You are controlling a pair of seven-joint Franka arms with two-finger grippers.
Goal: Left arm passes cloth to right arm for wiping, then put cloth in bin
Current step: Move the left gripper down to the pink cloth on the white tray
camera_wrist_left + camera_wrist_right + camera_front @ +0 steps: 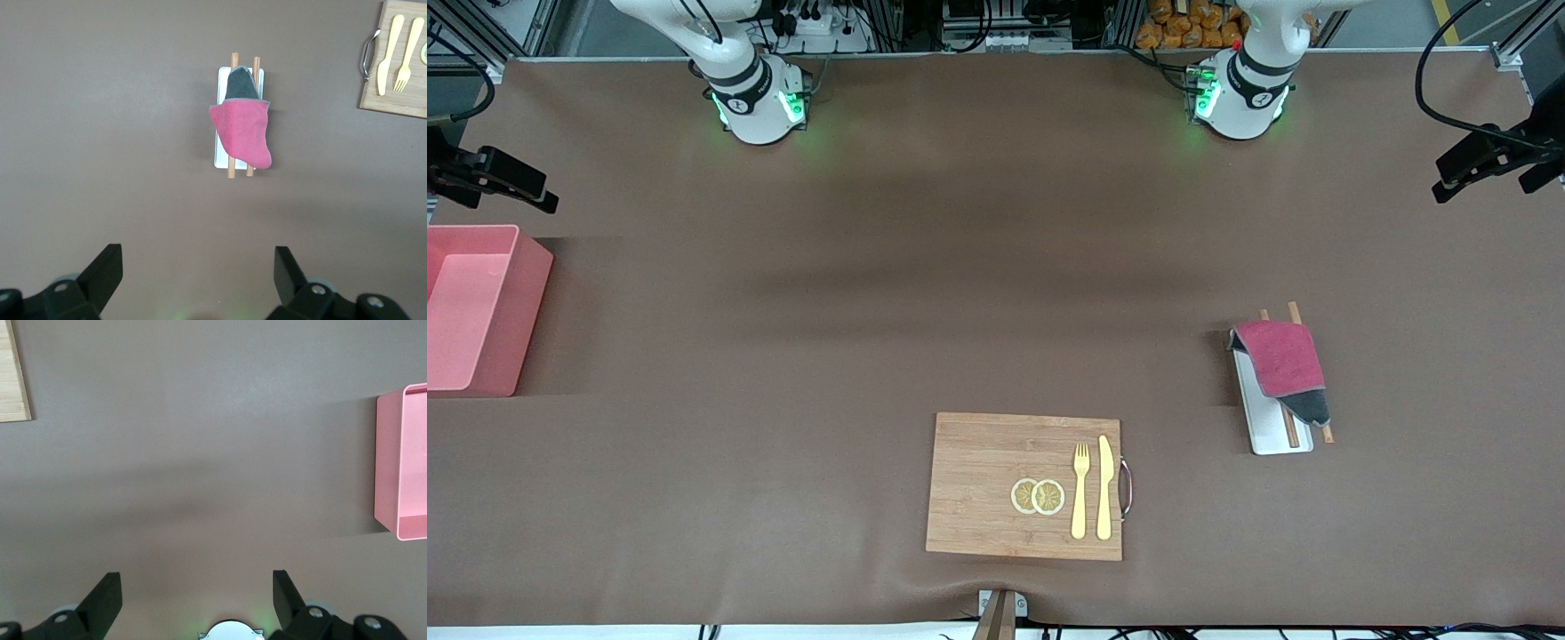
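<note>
table [871, 311]: brown mat over the whole work surface, arm bases along its farther edge
bin [480, 311]: pink box at the right arm's end of the table, sitting flat, inside bare as far as visible
right arm [751, 89]: waiting – base, lower links and gripper show in the front view
right gripper [193, 600]: up in the air over bare mat near its own base, fingers spread wide, nothing between them; bin at the edge of its wrist view
cutting board [1024, 485]: wooden, near the front edge mid-table, metal handle toward the left arm's end
lemon slices [1038, 496]: two, touching, on the board
fork [1080, 489] and knife [1104, 487]: yellow, side by side on the board, beside the slices
left arm [1249, 89]: waiting too
left gripper [197, 280]: high over bare mat, fingers spread wide, holding nothing
cloth [1282, 366]: magenta with a grey corner showing – draped over chopsticks [1288, 427] on the white tray [1272, 436], toward the left arm's end, well apart from the bin
</note>
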